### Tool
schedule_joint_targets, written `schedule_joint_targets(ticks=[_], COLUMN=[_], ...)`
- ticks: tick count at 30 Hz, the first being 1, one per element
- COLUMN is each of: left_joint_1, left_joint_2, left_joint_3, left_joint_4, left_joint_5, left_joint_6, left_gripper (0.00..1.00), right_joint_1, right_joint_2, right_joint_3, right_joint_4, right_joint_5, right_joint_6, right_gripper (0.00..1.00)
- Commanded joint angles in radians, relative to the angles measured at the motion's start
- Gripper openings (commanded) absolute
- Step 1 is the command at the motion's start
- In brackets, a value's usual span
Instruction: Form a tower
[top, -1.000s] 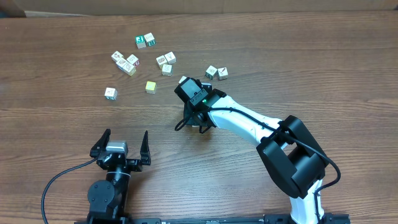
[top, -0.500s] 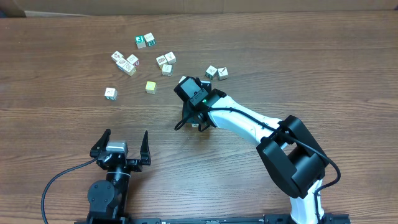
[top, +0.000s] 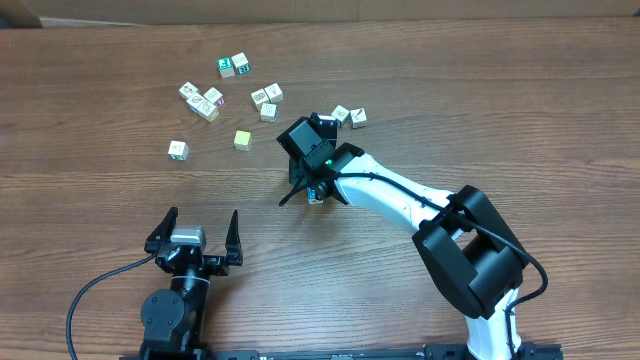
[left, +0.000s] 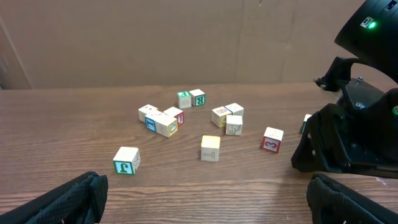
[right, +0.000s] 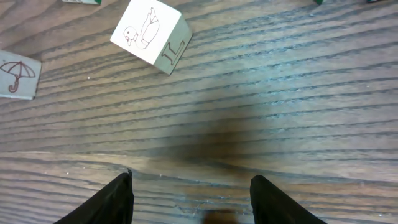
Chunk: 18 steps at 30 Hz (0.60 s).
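Release stage of tower building, as judged from the overhead and wrist views. My right gripper (right: 191, 186) stands with its fingers parted and nothing between them; its wrist view shows only bare table (right: 298, 112) in the gap. From overhead, the tower (top: 316, 197) sits beside this gripper, not between the two fingers, near the middle of the table and well apart from the loose cubes (top: 268, 111) scattered farther off. Only its top face shows from above, so I cannot tell its height in cubes, nor whether a finger touches it. My left gripper (top: 203, 214) rests at the near edge, fingers spread wide, empty. Sound practice here, in my judgement: rise straight up with the fingers apart, so that neither pad drags the top cube sideways, and move across only once clear of the stack. The duck cube (right: 151, 32), just ahead in the right wrist view, looks a convenient next piece; I should square my fingers to two opposite faces before closing.
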Motion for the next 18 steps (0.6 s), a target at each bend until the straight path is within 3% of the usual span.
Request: schedule_joint_targets(ticks=[1, 8, 11, 14, 18], left_joint_1=[0.007, 0.007, 0.007, 0.007, 0.007], left_joint_2=[-0.011, -0.011, -0.011, -0.011, -0.011], left_joint_3=[-0.003, -0.003, -0.003, -0.003, -0.003], left_joint_4=[0.002, 0.002, 0.002, 0.002, 0.002], left_joint_5=[0.012, 0.012, 0.012, 0.012, 0.012], left_joint_6=[0.016, 0.016, 0.016, 0.016, 0.016], left_gripper=[1.0, 1.0, 1.0, 1.0, 1.0], right_joint_1=[-0.001, -0.001, -0.001, -0.001, -0.002], right_joint_2=[0.008, 0.008, 0.008, 0.007, 0.004], right_joint_3=[-0.006, -0.006, -0.006, -0.002, 0.101], right_joint_4=[0.005, -0.001, 0.018, 0.025, -0.074], right_joint_5=[0.029, 0.029, 0.029, 0.009, -0.053], right_joint_6=[-0.006, -0.007, -0.006, -0.016, -0.193], right_gripper=[0.58, 0.63, 0.8, 0.88, 0.87])
